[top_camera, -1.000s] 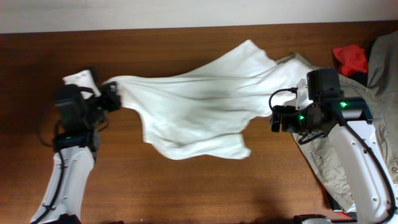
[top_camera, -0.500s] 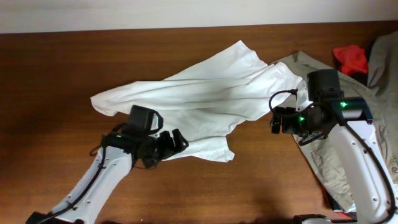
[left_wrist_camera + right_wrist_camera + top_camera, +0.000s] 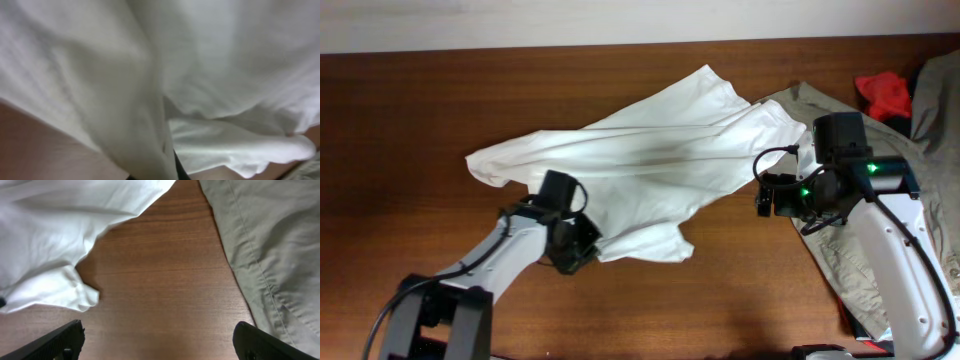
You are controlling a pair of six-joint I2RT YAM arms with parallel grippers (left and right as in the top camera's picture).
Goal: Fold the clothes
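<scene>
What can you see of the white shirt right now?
The white shirt is thin, wrinkly cloth, lying unfolded and bunched in long creases across the middle of the table. Its lower edge curls under in a rounded fold. The left gripper sits at that lower edge, with cloth filling its camera; its grip is unclear. The shirt's right end reaches the khaki garment.

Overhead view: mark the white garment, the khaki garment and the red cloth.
white garment (image 3: 650, 160), overhead view, its wrinkled middle.
khaki garment (image 3: 935, 110), overhead view, the fold at the table's right edge.
red cloth (image 3: 883, 92), overhead view, its middle.
</scene>
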